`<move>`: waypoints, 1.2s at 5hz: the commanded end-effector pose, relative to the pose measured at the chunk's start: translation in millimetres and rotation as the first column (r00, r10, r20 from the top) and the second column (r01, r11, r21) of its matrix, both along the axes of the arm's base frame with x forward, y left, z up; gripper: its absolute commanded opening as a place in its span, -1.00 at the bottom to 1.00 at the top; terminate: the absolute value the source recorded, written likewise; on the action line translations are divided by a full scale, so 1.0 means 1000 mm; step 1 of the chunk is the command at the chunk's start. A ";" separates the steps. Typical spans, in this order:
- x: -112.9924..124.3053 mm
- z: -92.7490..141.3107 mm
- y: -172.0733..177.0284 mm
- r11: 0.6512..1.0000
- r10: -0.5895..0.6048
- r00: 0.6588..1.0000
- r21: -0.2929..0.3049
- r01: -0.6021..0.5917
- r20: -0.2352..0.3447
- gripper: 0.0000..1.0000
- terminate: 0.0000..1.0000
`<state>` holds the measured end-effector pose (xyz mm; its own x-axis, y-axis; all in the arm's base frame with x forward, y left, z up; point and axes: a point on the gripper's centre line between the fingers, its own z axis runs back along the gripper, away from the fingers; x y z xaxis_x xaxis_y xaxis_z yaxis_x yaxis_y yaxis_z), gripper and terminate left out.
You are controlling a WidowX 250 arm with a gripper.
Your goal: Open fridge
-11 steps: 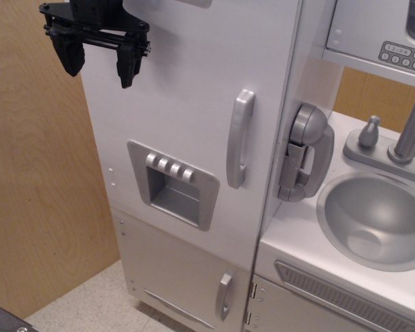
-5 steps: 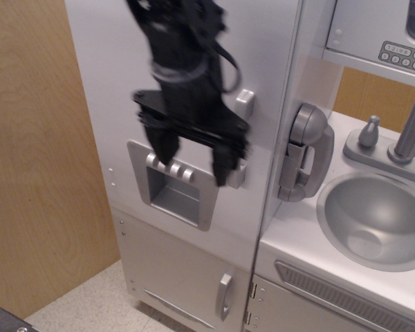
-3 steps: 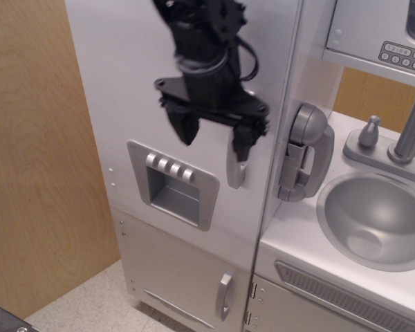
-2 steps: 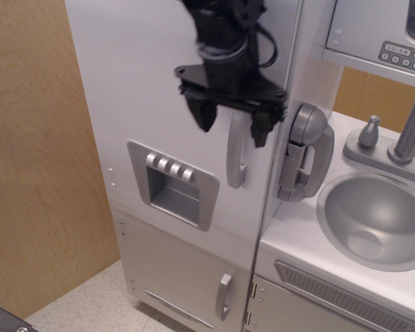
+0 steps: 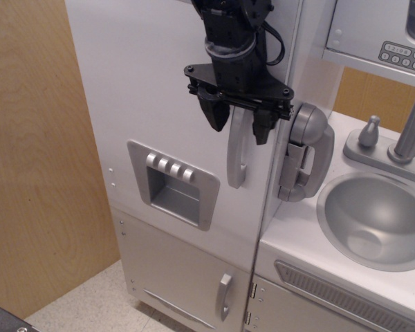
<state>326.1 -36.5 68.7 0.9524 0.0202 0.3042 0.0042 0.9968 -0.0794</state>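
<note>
The fridge [image 5: 173,104] is the tall white cabinet in the middle of the picture. Its big door is shut. A long silver handle [image 5: 236,155] stands straight up on the right side of the door. To the left of the handle, lower down, there is a grey box [image 5: 171,185] sunk into the door, with four small buttons in a row along its top.

The black tool [image 5: 240,119] hangs down from the top of the picture, right in front of the door. It is open wide. One finger [image 5: 216,112] sits just to the left of the top of the handle. The other finger sits just to the right of it. The top of the handle is between the two fingers. I cannot tell if the fingers touch the handle.

Under the big door is a smaller door [image 5: 187,277] with a short silver handle. It is shut too.

Just to the right of the fridge hangs a grey toy phone [image 5: 306,152]. Further right is a white worktop [image 5: 297,232] with a round grey sink [image 5: 377,220] in it. A grey tap [image 5: 409,131] stands at the far side of the sink.

A brown wooden wall [image 5: 34,152] is on the left of the fridge.
</note>
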 end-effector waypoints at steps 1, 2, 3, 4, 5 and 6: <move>0.012 0.017 0.008 1.000 0.028 0.992 0.009 -0.029 0.123 -1.00 -1.00; -0.001 0.017 0.015 0.999 0.020 0.992 0.031 -0.024 0.125 -1.00 -1.00; -0.026 0.020 0.028 0.999 -0.002 0.995 0.036 -0.002 0.101 -1.00 -1.00; -0.059 0.025 0.046 0.999 -0.043 0.998 0.031 0.042 0.052 -1.00 -1.00; -0.082 0.030 0.061 0.998 -0.045 0.999 0.050 0.045 0.009 1.00 -1.00; -0.097 0.018 0.063 0.994 -0.076 0.992 0.066 0.083 -0.103 1.00 -1.00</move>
<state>225.7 19.8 77.9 0.9802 -0.0771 0.1824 0.0834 0.9961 -0.0271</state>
